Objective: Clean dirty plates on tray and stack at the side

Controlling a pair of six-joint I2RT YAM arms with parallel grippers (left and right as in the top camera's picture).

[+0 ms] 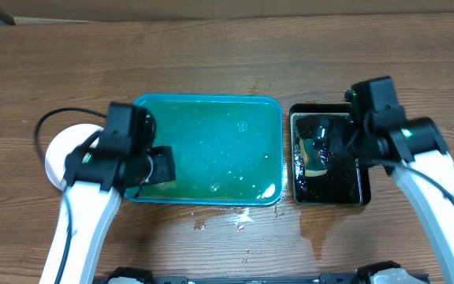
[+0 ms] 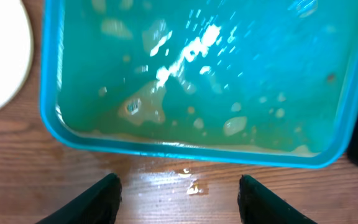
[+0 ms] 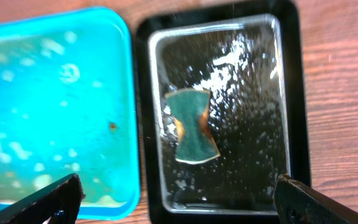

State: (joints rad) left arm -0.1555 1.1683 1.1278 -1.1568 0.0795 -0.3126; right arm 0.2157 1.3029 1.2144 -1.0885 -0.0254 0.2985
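Spreading its two dark fingers apart with nothing between them, the left gripper hangs over the front left part of the large teal-blue rectangular plastic tray. Its wrist view shows cloudy water with pale suds and flecks in that tray, and the overhead view also shows bubbles and flecks. The right gripper also stands wide and empty, above the small narrow black tray. Its wrist view makes plain the pinched-waisted green sponge lying in shallow water there, touched by neither finger. Counted: two grippers, two trays, one sponge. One white round plate shows on the table just left of the teal tray, outside it and partly under the left arm. Whether more plates lie beneath it cannot be told.
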